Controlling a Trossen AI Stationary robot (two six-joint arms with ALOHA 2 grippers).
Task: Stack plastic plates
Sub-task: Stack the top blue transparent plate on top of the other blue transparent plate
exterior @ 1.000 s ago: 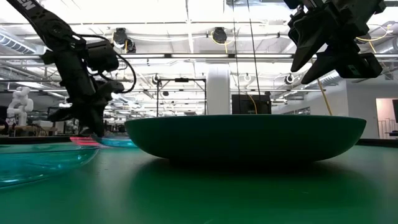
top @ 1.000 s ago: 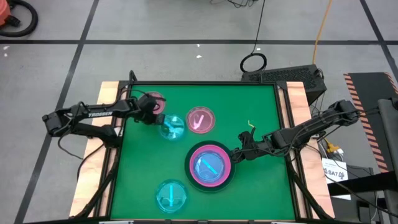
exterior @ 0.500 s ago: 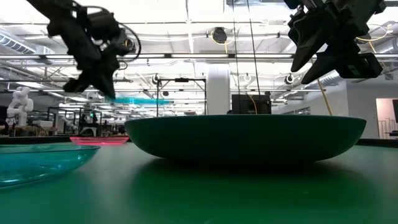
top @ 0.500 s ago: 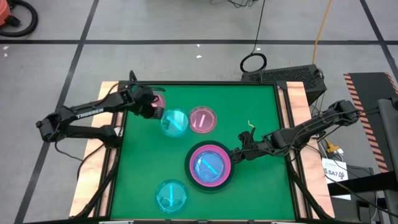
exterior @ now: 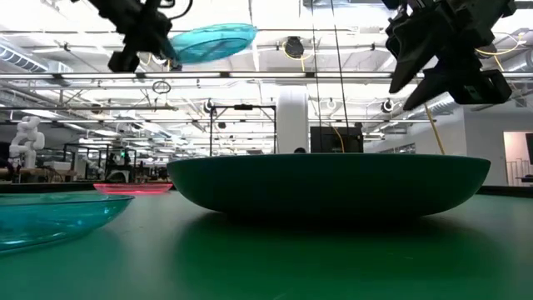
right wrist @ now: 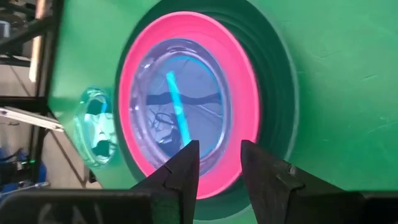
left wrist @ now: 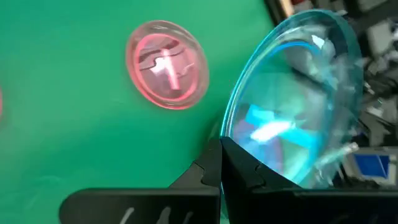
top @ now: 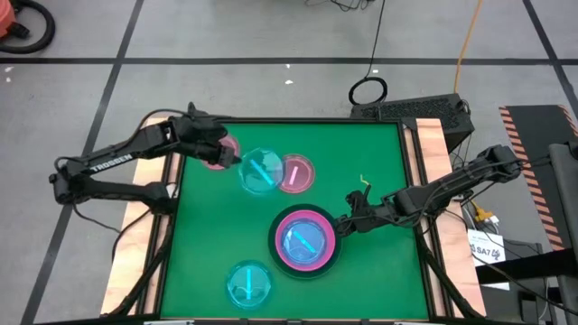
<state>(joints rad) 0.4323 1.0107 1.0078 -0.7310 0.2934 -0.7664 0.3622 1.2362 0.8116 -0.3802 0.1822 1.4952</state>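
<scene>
Cyan plate (top: pixel 261 171) is hanging high off the green table (top: pixel 379 181), rim pinched in my left gripper (top: pixel 226 159), overlapping a small pink plate (top: pixel 295 174). My right gripper (top: pixel 341 226), jaws spread, is hovering beside the stack (top: pixel 305 242) of dark green, pink and cyan plates.

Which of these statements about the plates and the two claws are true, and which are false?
1. The left claw holds a cyan plate in the air. True.
2. The stack's bottom plate is cyan. False: it is dark green.
3. The right claw holds a plate. False: it is open, above the stack's edge.
4. Another cyan plate lies alone on the table. True.
</scene>
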